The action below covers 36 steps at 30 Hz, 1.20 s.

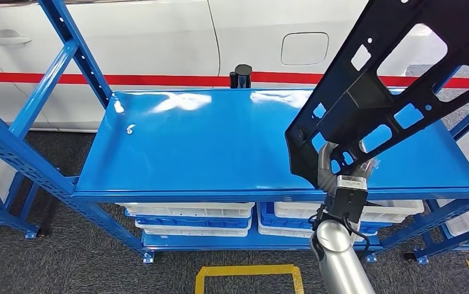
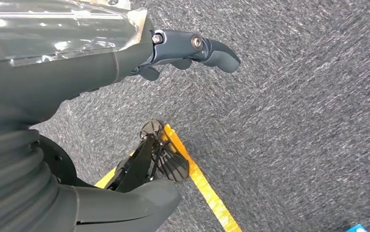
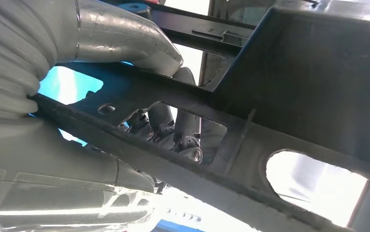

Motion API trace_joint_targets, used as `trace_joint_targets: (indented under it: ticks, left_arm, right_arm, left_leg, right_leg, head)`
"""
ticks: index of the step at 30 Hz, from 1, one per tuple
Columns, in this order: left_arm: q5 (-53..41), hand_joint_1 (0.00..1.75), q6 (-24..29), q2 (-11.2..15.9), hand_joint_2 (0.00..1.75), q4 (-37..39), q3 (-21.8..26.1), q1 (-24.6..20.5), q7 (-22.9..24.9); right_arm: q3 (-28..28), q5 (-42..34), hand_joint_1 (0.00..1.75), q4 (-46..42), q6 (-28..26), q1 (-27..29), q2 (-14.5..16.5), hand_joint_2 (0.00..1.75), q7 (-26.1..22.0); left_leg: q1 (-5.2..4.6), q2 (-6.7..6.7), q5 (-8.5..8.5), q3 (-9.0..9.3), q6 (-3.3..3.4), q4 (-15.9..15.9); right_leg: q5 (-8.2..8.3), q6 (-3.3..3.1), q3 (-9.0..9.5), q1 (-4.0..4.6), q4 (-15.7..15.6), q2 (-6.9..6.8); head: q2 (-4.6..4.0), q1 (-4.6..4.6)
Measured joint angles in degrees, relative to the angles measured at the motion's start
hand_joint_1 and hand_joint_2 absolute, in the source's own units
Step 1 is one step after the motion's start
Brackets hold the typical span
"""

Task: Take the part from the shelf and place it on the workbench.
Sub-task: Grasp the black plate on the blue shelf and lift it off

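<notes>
Head view | right hand [image 1: 340,164] grips black part [image 1: 386,79] | above blue shelf [image 1: 219,147]

No readable text, label, brand, number or sign anywhere in these views.
</notes>
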Motion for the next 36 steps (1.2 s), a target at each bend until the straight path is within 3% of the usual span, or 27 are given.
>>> trace_joint_targets:
  ticks: [26, 36]
  left_arm:
    - [1.6, 0.00, -2.0, -0.4, 1.75, 0.0, 0.6, 0.3, -1.1]
    - [2.5, 0.00, -3.0, -0.5, 1.75, 0.0, 1.0, 0.3, -1.3]
  right_arm:
    - [1.1, 0.9, 1.73, -1.6, -0.4, 1.2, -1.0, 1.75, -0.4]
    - [1.1, 1.9, 1.73, -2.8, -0.9, 2.4, -1.0, 1.75, 0.0]
  left_leg:
    - [0.00, 0.00, 0.00, 0.01, 0.00, 0.0]
    - [-0.39, 0.00, -0.13, -0.02, 0.22, 0.1]
  right_leg:
    - [0.00, 0.00, 0.00, 0.00, 0.0, 0.00]
    - [0.03, 0.05, 0.03, -0.40, 0.0, 0.00]
  head:
    - [0.01, -0.01]
    - [0.00, -0.01]
